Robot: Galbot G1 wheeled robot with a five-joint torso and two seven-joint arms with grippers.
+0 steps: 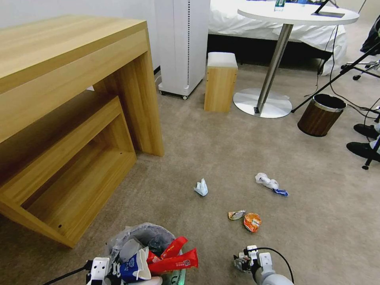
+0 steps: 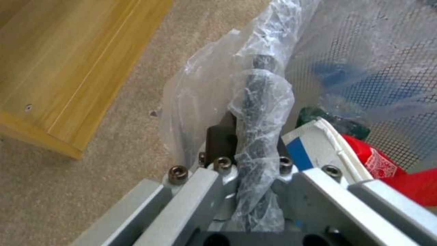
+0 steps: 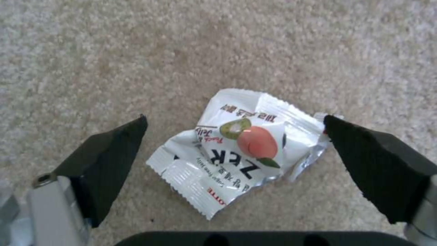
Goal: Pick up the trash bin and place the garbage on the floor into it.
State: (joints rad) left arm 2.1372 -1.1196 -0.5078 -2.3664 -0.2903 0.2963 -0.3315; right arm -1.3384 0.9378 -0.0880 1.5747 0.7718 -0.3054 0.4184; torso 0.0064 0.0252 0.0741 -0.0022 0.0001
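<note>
so the room first: a beige carpet floor point(image 1: 221, 158), a big wooden desk point(image 1: 67, 99) to the robot's left, and a brown wood-grain bin point(image 1: 320, 114) well apart at the far right, which is not the one in use. the bin point(image 1: 138, 237) that matters sits low at the robot's left, its mesh wall lined with a crinkly whitish bag, already holding red wrappers point(image 1: 174, 259) and a blue-white carton point(image 1: 132, 267). the left tool point(image 2: 255, 160) is clamped tight on the bin's bag-wrapped rim, so the bin is in hand.

the step now looks like gathering litter piece by piece. the right tool point(image 3: 234, 136) hangs low over the carpet, spread wide with nothing in it, its 2 black fingers point(image 3: 114, 157) either side of a crumpled white wrapper point(image 3: 237, 150) with an orange fruit picture and dark lettering. it lies flat, thin and creased, so it will likely buckle when squeezed; the next move calls for dropping straight down until the tips meet the carpet, then closing on the raised middle fold.

farther out lie an orange wrapper point(image 1: 252, 221), a small tan scrap point(image 1: 236, 214), crumpled paper point(image 1: 201, 187), and a white wad with a blue bit point(image 1: 271, 184).
</note>
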